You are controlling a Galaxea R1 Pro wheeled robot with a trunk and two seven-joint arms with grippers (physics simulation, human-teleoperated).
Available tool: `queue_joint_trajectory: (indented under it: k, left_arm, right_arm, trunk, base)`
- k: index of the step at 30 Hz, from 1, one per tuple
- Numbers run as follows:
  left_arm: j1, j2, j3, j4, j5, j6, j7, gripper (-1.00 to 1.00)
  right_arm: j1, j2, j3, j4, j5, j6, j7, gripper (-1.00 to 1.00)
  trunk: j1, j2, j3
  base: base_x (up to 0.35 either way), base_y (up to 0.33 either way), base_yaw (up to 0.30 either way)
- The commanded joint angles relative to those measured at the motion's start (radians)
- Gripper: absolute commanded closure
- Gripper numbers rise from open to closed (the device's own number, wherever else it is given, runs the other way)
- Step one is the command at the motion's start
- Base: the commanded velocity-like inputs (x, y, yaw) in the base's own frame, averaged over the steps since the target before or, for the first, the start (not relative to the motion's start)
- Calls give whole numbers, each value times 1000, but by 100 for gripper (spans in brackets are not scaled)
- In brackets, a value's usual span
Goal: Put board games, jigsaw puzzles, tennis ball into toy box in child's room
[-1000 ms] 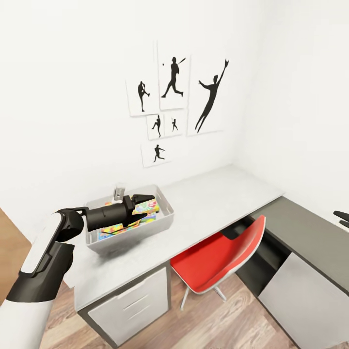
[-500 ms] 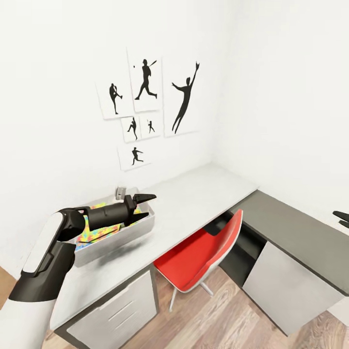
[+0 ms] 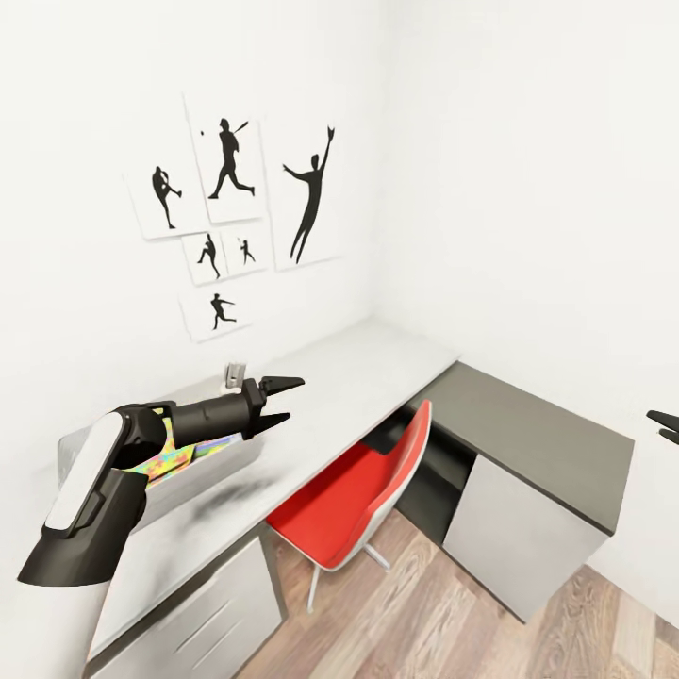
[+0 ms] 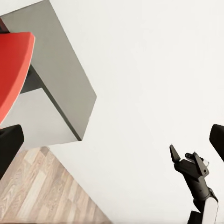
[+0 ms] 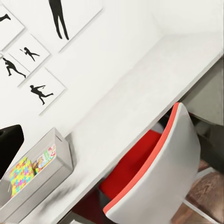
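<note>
As the toy box [image 3: 203,462] on the counter [image 3: 349,377] already holds a jigsaw puzzle [image 3: 165,457] and a printed box, your left tool [image 3: 280,403] hangs wide and empty. The right tool [image 3: 663,425] is open and empty too. Other toys unaccounted for.

Brightness: high, even, soft; no visible lamp.
Walls [image 3: 528,189]: near blown-out white, corner barely readable.
Shadows: faint smudge on the desk [image 3: 311,415] under the left arm [image 3: 203,415]; darker under the desk behind the red chair [image 3: 349,500].
Glare: none.
Sharpness: head view crisp; chair back [image 5: 158,182] slightly soft.
Distortion: verticals lean toward frame edges.
</note>
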Motion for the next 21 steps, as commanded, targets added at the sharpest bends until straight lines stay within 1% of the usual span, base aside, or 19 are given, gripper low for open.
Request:
queue_joint_trajectory:
  k: [1,12,15,17,18,19,20,21]
  left_arm:
    - [-1,1,0,-1,10,-1,10,-100]
    - [-1,0,0,-1,10,-1,11,-100]
    - [-1,-1,0,-1,10,-1,11,-100]
    - [-1,-1,0,-1,10,-1,11,-100]
    - [-1,-1,0,-1,10,-1,11,-100]
    - [-1,-1,0,-1,10,-1,11,-100]
    - [-1,-1,0,-1,10,-1,11,-100]
    - [-2,-1,0,-1,10,0,11,-100]
  right_arm:
    - [-2,0,-1,0,6,5,7,-100]
    - [-2,0,4,0,6,5,6,-100]
    - [-4,0,15,0,7,5,3,-100]
    - [-7,0,36,0,7,5,-6,-100]
    - [-7,0,36,0,7,5,-6,-100]
    - [-8,0,48,0,7,5,-13,-100]
    - [-8,0,48,0,7,5,-13,-100]
    - [-9,-1,61,0,7,5,-22,-100]
  trunk:
    - [1,-2,-2]
    - [1,-2,5]
    - [1,-2,7]
    - [1,-2,8]
    - [1,-2,8]
    - [1,-2,9]
    - [1,-2,10]
    - [1,-2,10]
  base:
    - [0,0,-272]
    - [0,0,-272]
    - [0,0,-273]
    - [0,0,-273]
    - [0,0,-273]
    - [0,0,-272]
    - [0,0,-272]
    - [0,0,-273]
